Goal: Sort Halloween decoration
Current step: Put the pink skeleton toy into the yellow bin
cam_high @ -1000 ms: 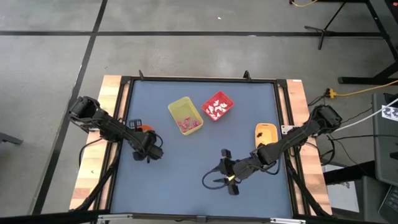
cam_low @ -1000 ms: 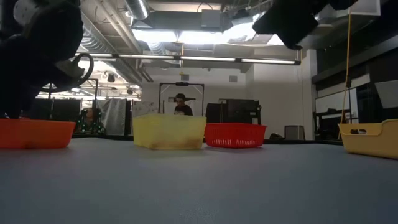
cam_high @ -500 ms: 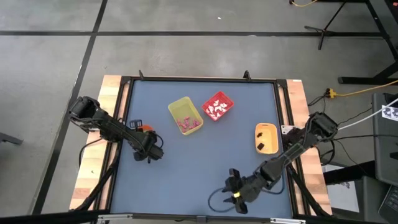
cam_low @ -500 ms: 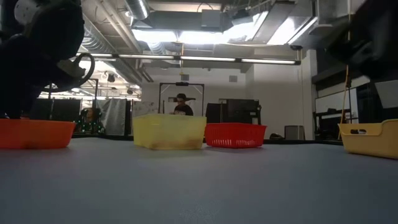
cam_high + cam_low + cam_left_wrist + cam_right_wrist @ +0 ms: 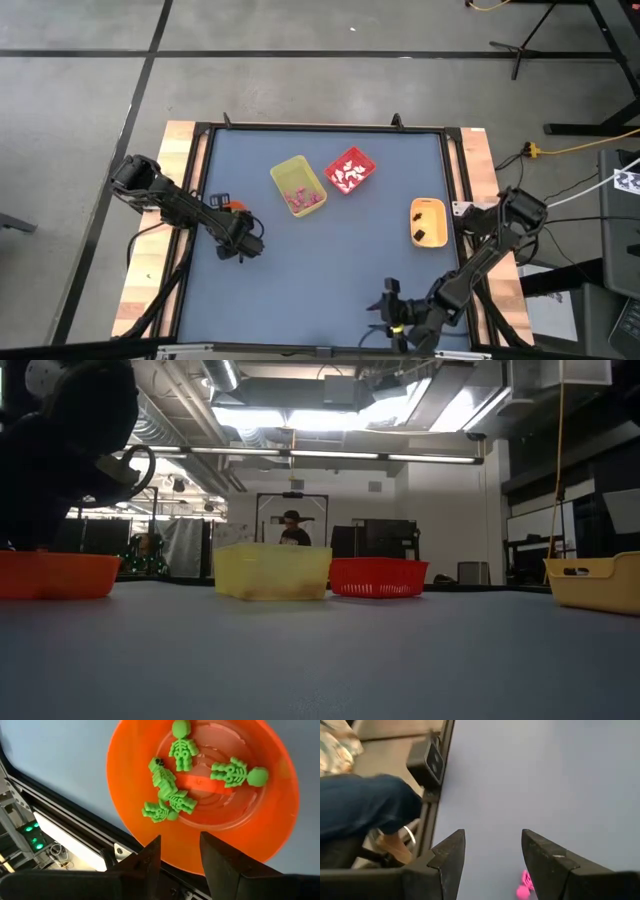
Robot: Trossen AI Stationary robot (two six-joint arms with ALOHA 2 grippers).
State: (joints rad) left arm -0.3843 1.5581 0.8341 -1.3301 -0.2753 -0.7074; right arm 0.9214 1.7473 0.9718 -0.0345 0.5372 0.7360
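Right arm has swung back from mid-table toward the near edge since a second ago; right gripper (image 5: 388,308) now sits close to the near rail, right of centre, fingers spread with nothing between them; right wrist view shows a pink trinket (image 5: 525,886) lying on the blue mat (image 5: 300,260) just ahead of the fingertips, not touched; a person's leg in jeans (image 5: 360,810) shows beyond the table rail in that view. In the low view the right arm is gone from the upper right where it hung earlier. Left arm unchanged across the frames; left gripper (image 5: 232,247) hangs at the left side of the mat over the orange bowl (image 5: 270,835), fingers (image 5: 150,862) parted, holding nothing; green skeleton trinkets (image 5: 167,795) lie in the bowl. Bins have not shifted; yellow bin (image 5: 297,184) holds pink pieces (image 5: 303,198); red bin (image 5: 349,169), just beside it, holds white pieces (image 5: 347,176); orange-yellow tray (image 5: 427,221) near the right edge holds black pieces (image 5: 424,236). Low view: bowl at left, yellow bin, red bin, tray at far right, in a row across the mat.
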